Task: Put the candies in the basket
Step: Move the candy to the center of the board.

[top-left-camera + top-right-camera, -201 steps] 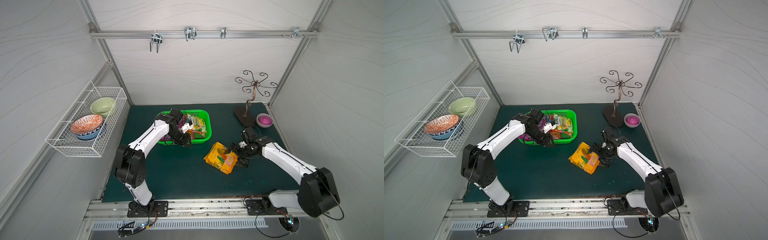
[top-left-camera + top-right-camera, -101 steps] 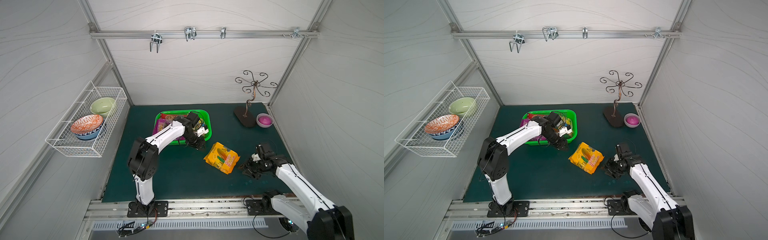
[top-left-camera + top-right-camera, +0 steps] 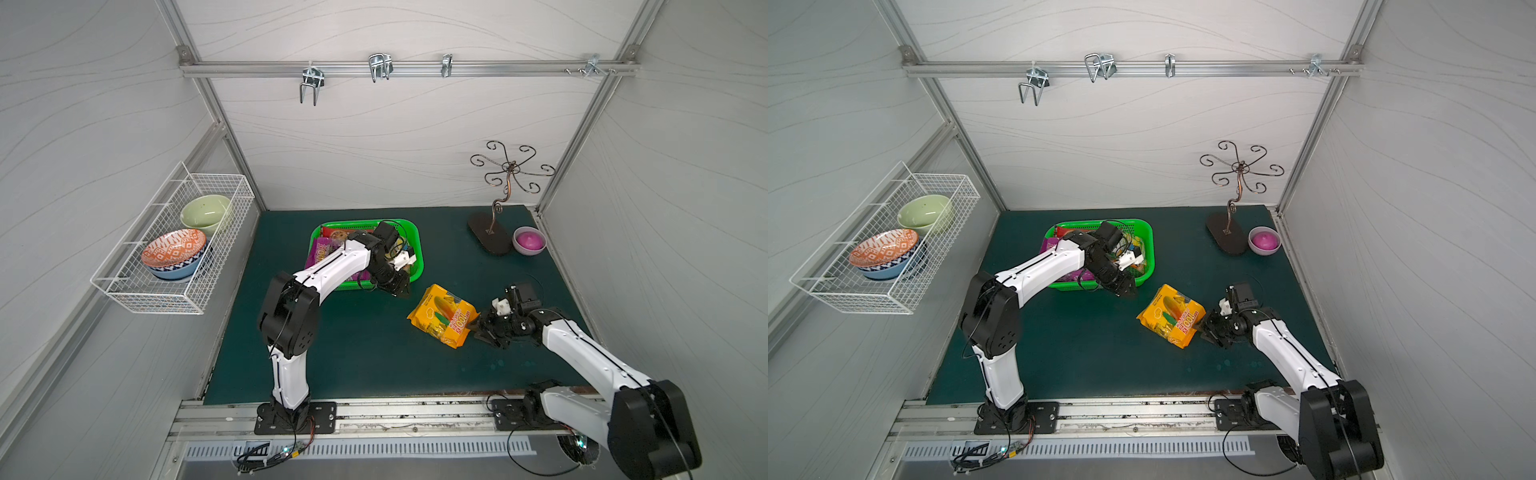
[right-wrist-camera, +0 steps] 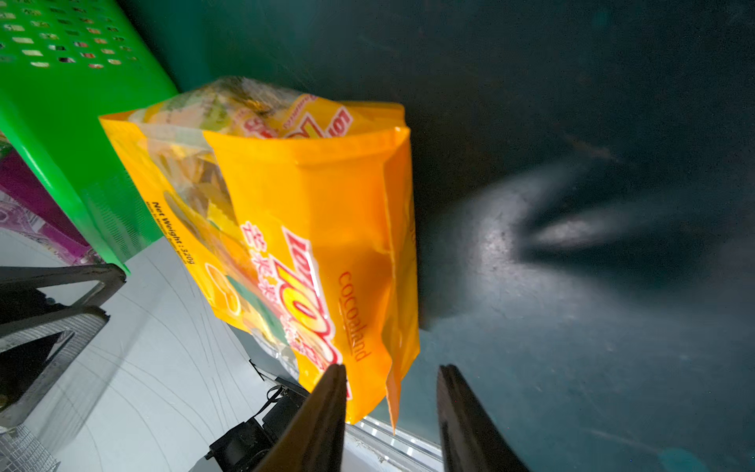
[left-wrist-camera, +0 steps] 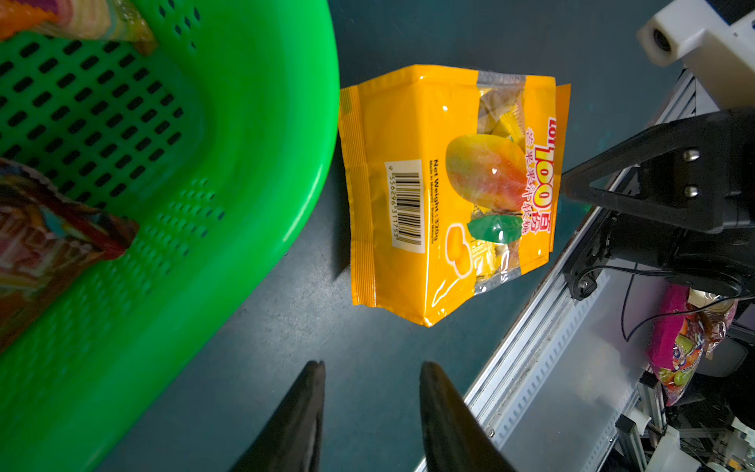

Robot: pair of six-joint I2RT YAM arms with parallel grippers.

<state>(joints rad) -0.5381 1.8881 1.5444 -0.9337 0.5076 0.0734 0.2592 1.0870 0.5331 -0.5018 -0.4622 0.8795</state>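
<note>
In a top view the yellow-orange glossy candy bag [image 3: 442, 316] lies on the dark green bench [image 3: 353, 361], outside the bright green perforated plastic basket [image 3: 418, 266] and near its closer corner. A purple bag [image 3: 320, 253] and a red bag [image 3: 332, 227] are inside the basket, partly behind the left arm. The top views place the left gripper [image 3: 1127, 291] just beside that corner, but they do not show its opening. The left wrist view does: the fingers [image 5: 302, 408] are spread, with only bare bench between them and the basket wall to one side. In both top views the right gripper [image 3: 473, 328] is at the bag's edge farthest from the basket, but contact cannot be judged there. In the right wrist view a corner of the bag reaches in between its fingers [image 4: 318, 408], which stand apart. One finger overlaps the bag and bench shows between the bag and the other finger, so they are not pinching it. Only the left wrist view shows the bag's barcode, and a pink glossy bag [image 5: 678, 339] beyond the front rail [image 5: 531, 347]. Only the right wrist view shows the word "cocoaland" on the bag's side.
</note>
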